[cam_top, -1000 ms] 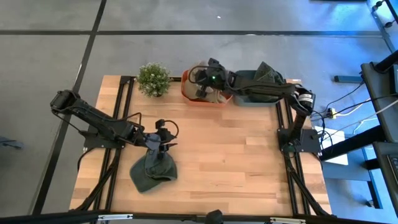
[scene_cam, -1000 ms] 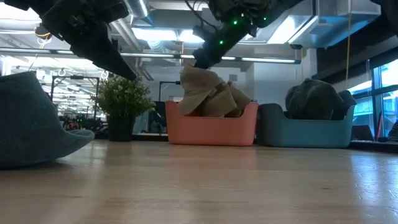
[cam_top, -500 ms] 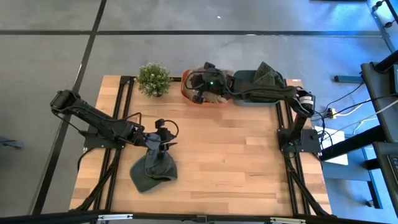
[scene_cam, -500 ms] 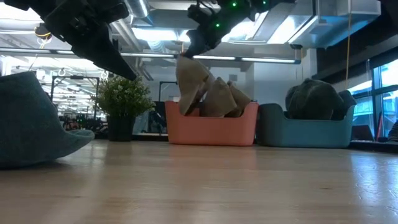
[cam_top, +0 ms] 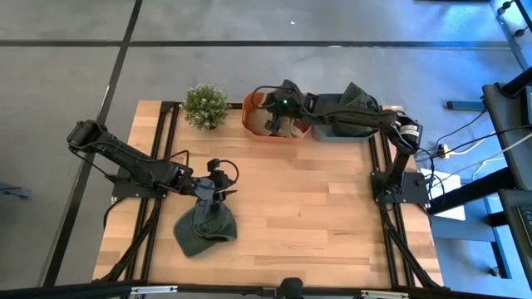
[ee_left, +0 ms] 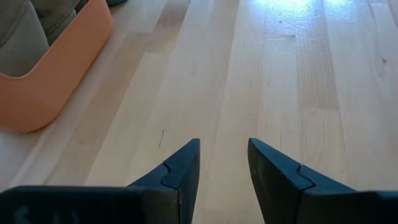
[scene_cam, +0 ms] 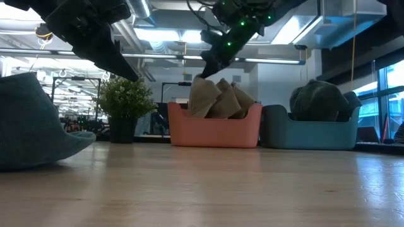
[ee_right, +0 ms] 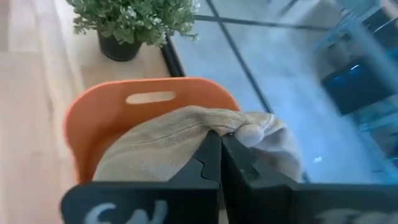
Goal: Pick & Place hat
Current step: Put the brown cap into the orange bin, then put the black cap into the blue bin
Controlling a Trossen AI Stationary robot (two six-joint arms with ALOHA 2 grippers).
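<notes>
Our right claw (ee_right: pixel 220 146) hangs over the orange bin (cam_top: pixel 252 123) at the table's far edge, its fingers pinched together on a fold of the tan hat (ee_right: pixel 186 134). The hat sits directly below the claw, its lower part inside the bin and its crown bunched upward between the fingers.

We judge the hat to be soft, light cloth. It folds and droops where it is held, so it will sag and swing rather than keep its shape. A pinch on a thick fold near the button at the crown looks like the surest hold; a thin edge could slip free.

The orange bin holds tan hats, more than one by the look of the low view. Beside it, on the claw's arm side, a teal bin (cam_top: pixel 332 133) holds dark green hats (cam_top: pixel 359 98). A small potted plant (cam_top: pixel 204 105) stands on the bin's other side, just beyond the claw.

Our left claw (ee_left: pixel 224 167) waits over the table's left-middle, fingers apart and holding nothing, with a grey-green hat (cam_top: pixel 204 230) lying on the wood just beneath it.
</notes>
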